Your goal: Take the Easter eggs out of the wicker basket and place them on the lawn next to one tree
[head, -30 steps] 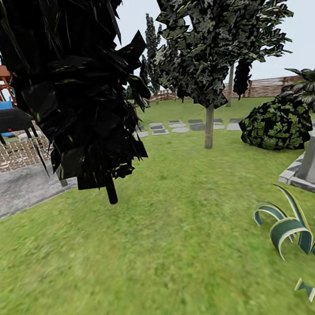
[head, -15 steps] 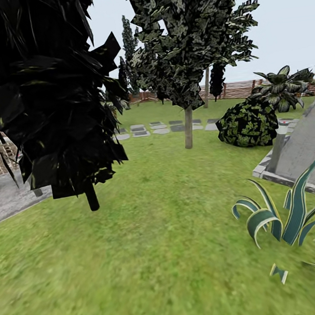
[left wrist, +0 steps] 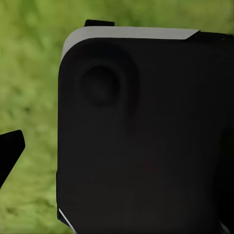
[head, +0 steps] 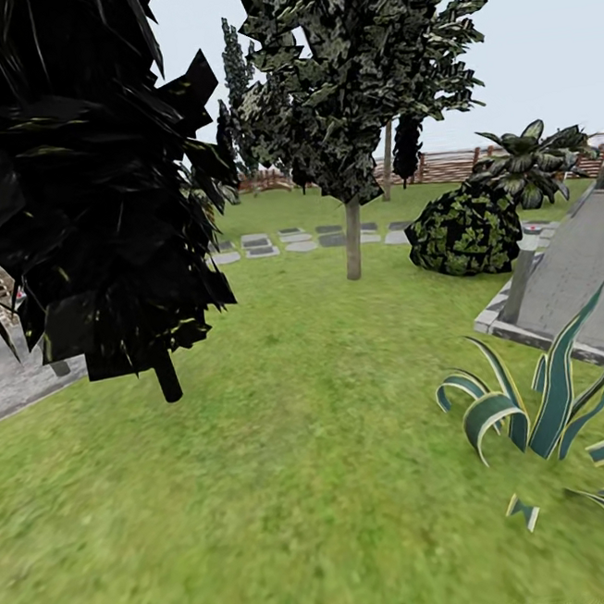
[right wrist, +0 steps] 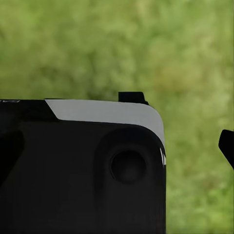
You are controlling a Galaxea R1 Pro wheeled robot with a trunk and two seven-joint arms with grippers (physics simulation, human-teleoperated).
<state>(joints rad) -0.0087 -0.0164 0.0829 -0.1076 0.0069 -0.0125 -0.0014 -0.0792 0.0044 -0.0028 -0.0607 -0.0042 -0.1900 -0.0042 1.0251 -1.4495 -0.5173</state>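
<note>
The Easter eggs and the wicker basket are out of view. The head view looks over the lawn (head: 308,450) of the garden. A tree (head: 352,241) with a pale straight trunk stands in the middle distance. Much nearer, at the left, a dark cypress with a thin black trunk (head: 168,376) hangs over the grass. In the left wrist view a black, grey-edged robot housing (left wrist: 146,131) covers blurred grass, and one dark fingertip (left wrist: 9,151) pokes in at the edge. The right wrist view has a similar housing (right wrist: 83,170) and two fingertips, one at each side edge. The right jaw stands open.
A grey patio (head: 13,388) lies at the left. Stepping stones (head: 296,240) cross the grass behind the tree. A round bush (head: 462,234), a grey post (head: 521,284) and a paved slab (head: 588,281) are at the right. A striped spiky plant (head: 536,407) is close by. A slat fence (head: 455,167) closes the back.
The whole head picture has shifted left, so the camera has turned right. Nothing in the garden itself has moved.
</note>
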